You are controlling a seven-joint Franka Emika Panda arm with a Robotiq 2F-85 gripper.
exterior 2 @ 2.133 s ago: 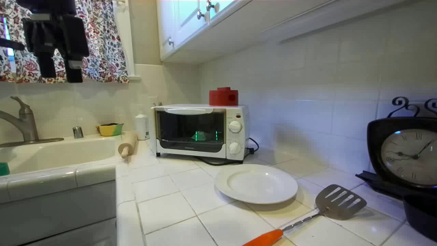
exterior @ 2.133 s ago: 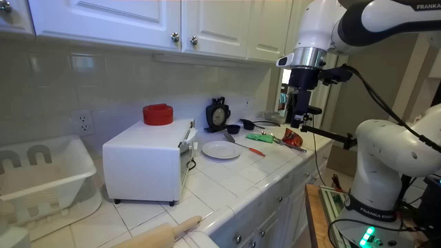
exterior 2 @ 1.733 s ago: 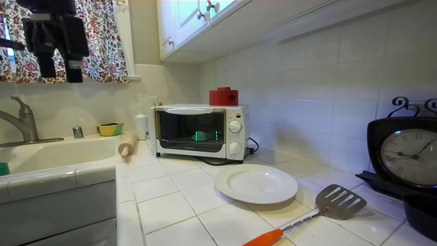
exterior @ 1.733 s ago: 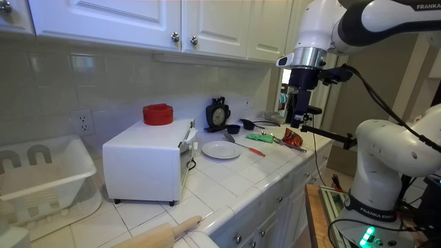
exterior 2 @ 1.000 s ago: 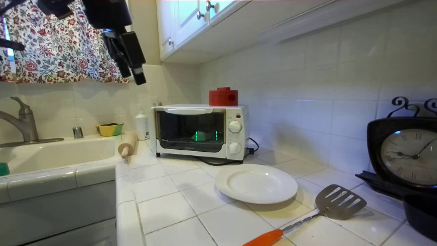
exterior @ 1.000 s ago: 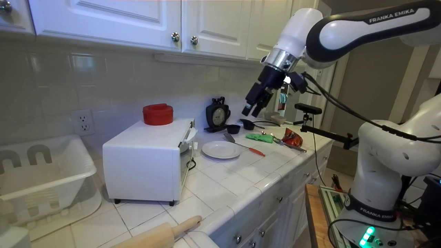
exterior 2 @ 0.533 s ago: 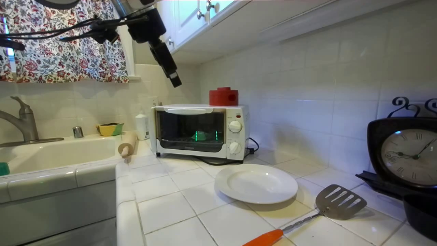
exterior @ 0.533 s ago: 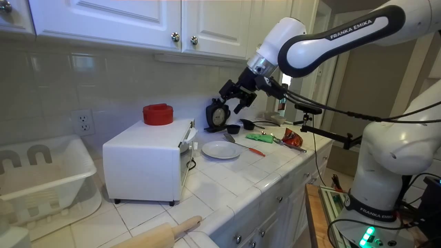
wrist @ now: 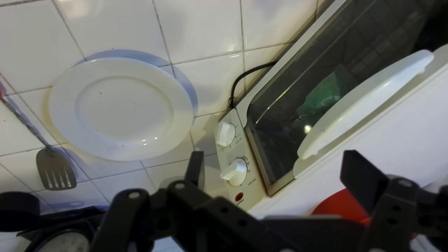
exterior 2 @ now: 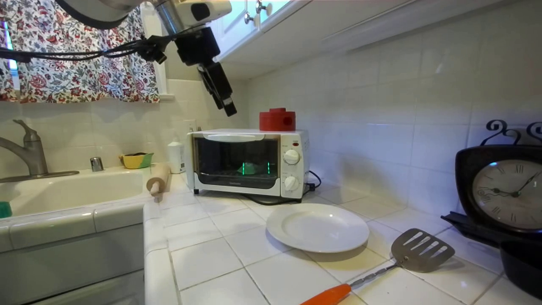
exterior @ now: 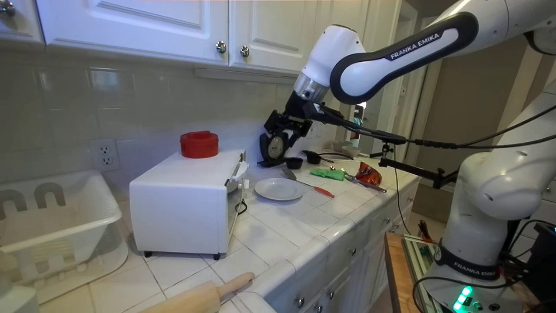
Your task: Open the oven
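A black gripper (wrist: 273,154) hangs from a glossy white Panda arm (exterior: 404,58) over a kitchen counter (exterior 2: 211,241) of glazed white tile, its fingers (wrist: 194,168) spread wide and apart from the oven (exterior 2: 237,163), which we see standing on that counter, door closed, just behind a round, smooth white plate (exterior 2: 317,228) in an exterior view. The oven is a white box with plain sides and stubby dark feet; a bowed white handle (wrist: 364,99) crosses the top of its dark glass door, and two round dials (exterior 2: 291,156) sit on the panel alongside. On top rests a red, drum-shaped container (exterior 2: 277,120). Near the plate lies a slotted metal spatula (exterior 2: 413,259) with an orange grip. A smooth wooden rolling pin (exterior: 202,298) is cut off at the bottom edge of an exterior view, a ribbed white dish rack (exterior: 65,226) at the left. The dark-framed clock (exterior 2: 499,199) is cropped at the right edge of an exterior view. Seen side-on in an exterior view, one finger largely hides the other; in the wrist view, the gripper blocks much of the red container. We cannot tell whether a green patch (wrist: 322,92) lies behind the oven's glass or is reflected in it, and most lettering around the dials is too faint for us to read.
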